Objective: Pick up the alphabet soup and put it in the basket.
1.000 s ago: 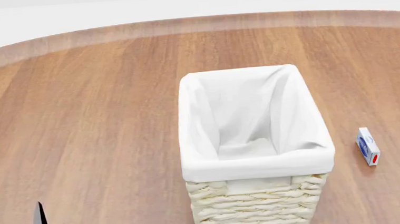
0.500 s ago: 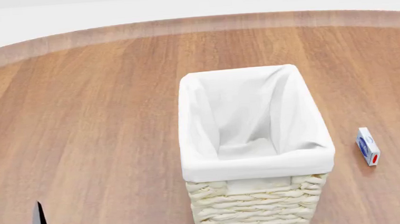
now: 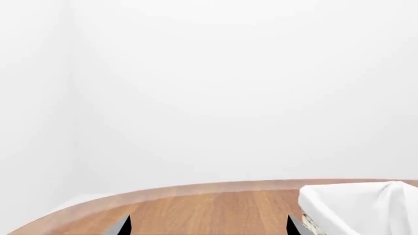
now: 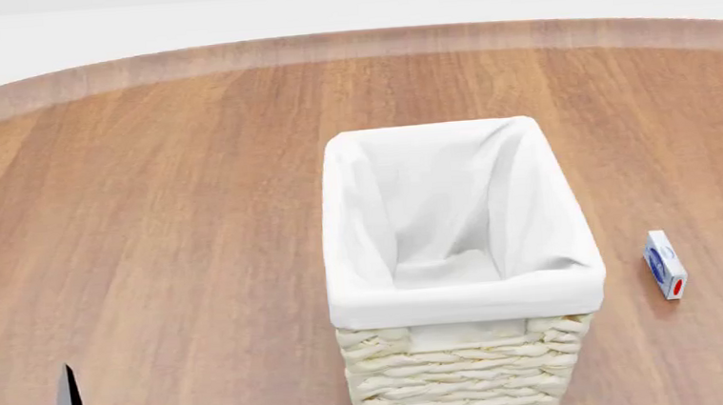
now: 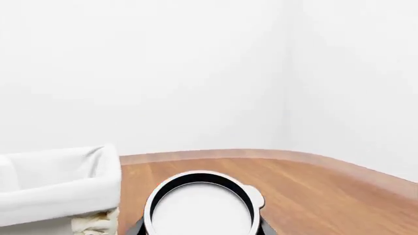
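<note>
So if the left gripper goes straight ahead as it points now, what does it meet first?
Apparently nothing near: the left gripper points over the table toward the white wall; the basket seems off to one side.

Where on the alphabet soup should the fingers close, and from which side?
On its curved wall just behind the white top, coming end-on at that top: the alphabet soup is round, its top faces the right gripper, whose fingers seem to clasp opposite sides.
</note>
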